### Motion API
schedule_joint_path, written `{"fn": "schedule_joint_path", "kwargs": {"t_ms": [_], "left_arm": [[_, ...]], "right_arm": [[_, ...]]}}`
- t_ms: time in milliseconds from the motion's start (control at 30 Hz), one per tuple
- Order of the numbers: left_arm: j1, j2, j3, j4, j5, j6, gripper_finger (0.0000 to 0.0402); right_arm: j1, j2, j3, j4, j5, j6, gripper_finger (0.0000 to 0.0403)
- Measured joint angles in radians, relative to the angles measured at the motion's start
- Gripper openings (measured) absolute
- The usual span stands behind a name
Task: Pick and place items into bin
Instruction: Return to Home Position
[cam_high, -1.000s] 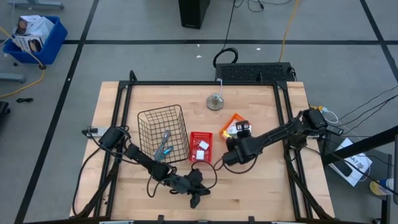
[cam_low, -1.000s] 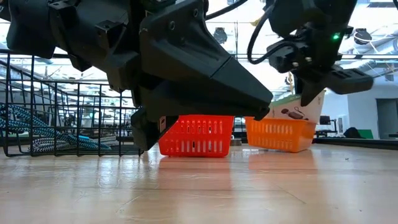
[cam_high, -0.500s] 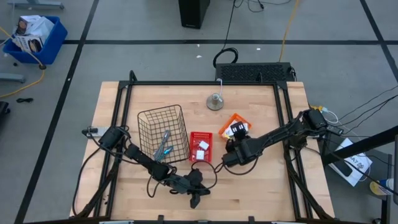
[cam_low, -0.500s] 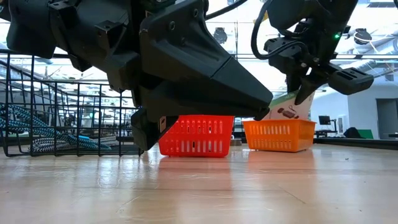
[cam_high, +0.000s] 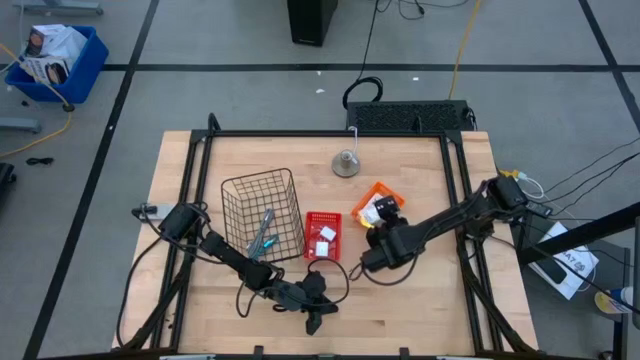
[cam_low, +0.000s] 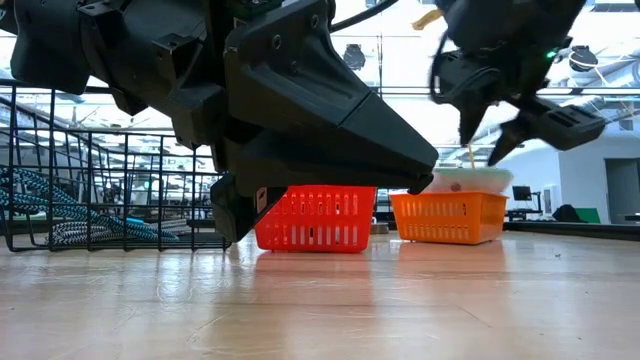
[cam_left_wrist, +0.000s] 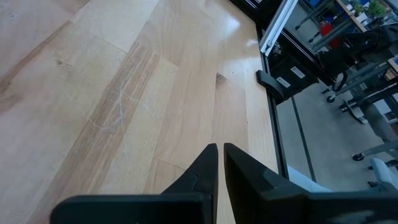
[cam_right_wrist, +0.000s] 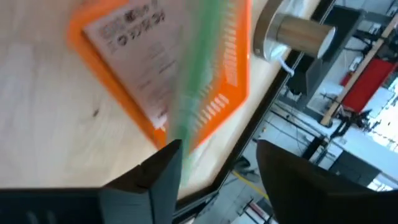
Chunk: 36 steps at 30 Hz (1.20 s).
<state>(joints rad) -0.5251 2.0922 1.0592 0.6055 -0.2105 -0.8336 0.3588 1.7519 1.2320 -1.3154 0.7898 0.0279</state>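
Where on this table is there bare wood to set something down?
Free: the far-right corner beyond the orange basket; the near-right corner past the right gripper. Crowded: the middle, with wire basket, red basket and left gripper.

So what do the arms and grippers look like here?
Both the left arm and right arm are black jointed links trailed by black cables. The left gripper and right gripper each have two dark wedge-shaped fingers. A green light marks the right wrist.
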Motion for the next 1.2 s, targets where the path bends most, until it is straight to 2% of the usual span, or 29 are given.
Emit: {"fn": "schedule_joint_path", "kwargs": {"t_ms": [233, 433, 533, 667, 800, 900, 967, 1033, 1133, 1200], "left_arm": [[0.0, 0.0, 0.0, 0.0, 0.0, 0.0, 0.0031], [-0.001, 0.0, 0.0, 0.021, 0.0, -0.004, 0.0031], [-0.009, 0.0, 0.0, 0.059, 0.0, 0.036, 0.0031], [-0.028, 0.0, -0.001, 0.146, 0.0, 0.186, 0.0031], [-0.042, -0.014, -0.001, 0.236, 0.018, 0.335, 0.0031], [-0.036, -0.082, -0.001, 0.206, 0.12, 0.379, 0.0031], [-0.036, -0.14, -0.001, 0.157, 0.171, 0.389, 0.0031], [-0.044, -0.202, -0.001, 0.088, 0.189, 0.43, 0.0031], [-0.074, -0.305, -0.001, -0.018, 0.175, 0.512, 0.0031], [-0.09, -0.364, -0.002, -0.056, 0.143, 0.527, 0.0031]], "right_arm": [[0.092, 0.0, 0.0, -0.116, -0.006, 0.201, 0.0233], [0.199, 0.0, 0.036, -0.187, -0.019, 0.423, 0.0234], [0.248, 0.0, 0.087, -0.177, -0.082, 0.619, 0.0227], [0.289, 0.0, 0.148, -0.097, -0.179, 0.859, 0.0216], [0.314, -0.001, 0.174, -0.025, -0.324, 0.969, 0.0213], [0.348, 0.0, 0.171, 0.03, -0.377, 1.043, 0.0216], [0.375, 0.0, 0.166, 0.095, -0.352, 1.011, 0.0218], [0.405, -0.002, 0.164, 0.171, -0.263, 0.97, 0.0219], [0.448, -0.013, 0.164, 0.287, -0.116, 0.876, 0.0217], [0.468, -0.014, 0.164, 0.388, -0.066, 0.812, 0.0215]]}}
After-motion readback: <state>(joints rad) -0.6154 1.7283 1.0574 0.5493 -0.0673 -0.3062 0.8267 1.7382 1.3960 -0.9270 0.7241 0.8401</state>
